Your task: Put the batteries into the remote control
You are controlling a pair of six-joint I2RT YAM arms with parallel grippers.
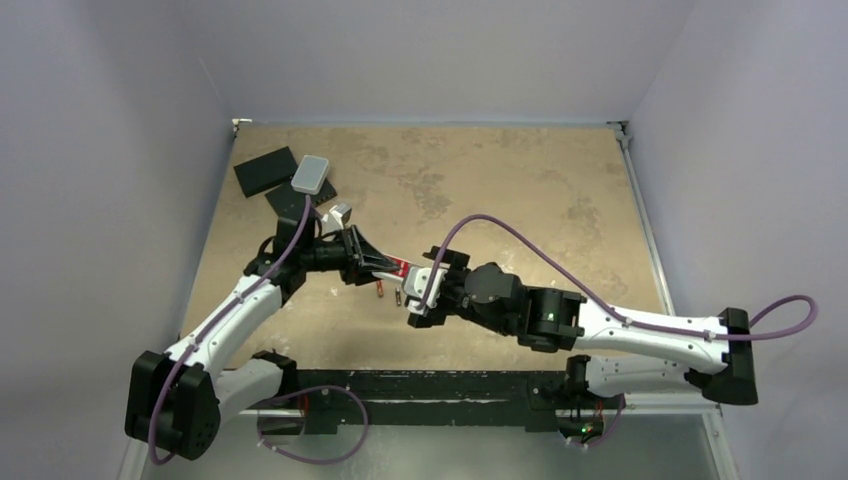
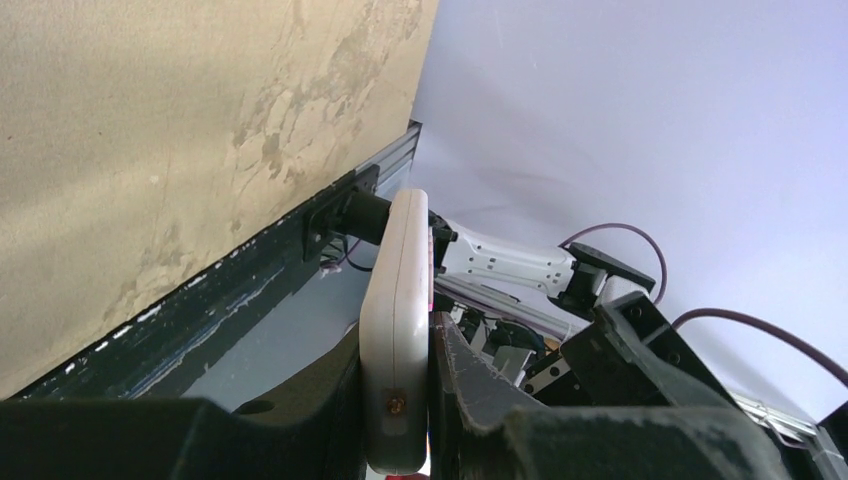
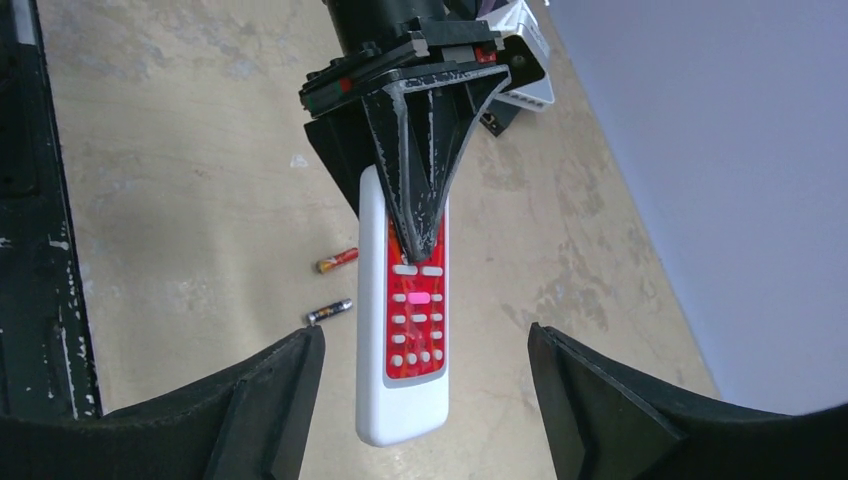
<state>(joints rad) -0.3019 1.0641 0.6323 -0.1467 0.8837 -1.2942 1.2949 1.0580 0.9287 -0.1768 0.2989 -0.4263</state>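
The white remote control (image 3: pixel 405 330), with its red button panel facing the right wrist camera, hangs above the table. My left gripper (image 3: pixel 415 215) is shut on its upper part. In the left wrist view the remote (image 2: pixel 397 300) shows edge-on, clamped between the jaws of the left gripper (image 2: pixel 397 400). My right gripper (image 3: pixel 425 400) is open, with one finger on each side of the remote's lower end and not touching it. A reddish-orange battery (image 3: pixel 337 260) and a dark battery (image 3: pixel 329 311) lie on the table left of the remote. From above, both grippers meet at the remote (image 1: pixel 399 268).
A light grey rounded box (image 1: pixel 311 174) rests on flat black slabs (image 1: pixel 265 170) at the back left, with a small white-grey piece (image 1: pixel 341 212) nearby. The table's near edge is a dark rail (image 1: pixel 440 385). Walls close in on three sides.
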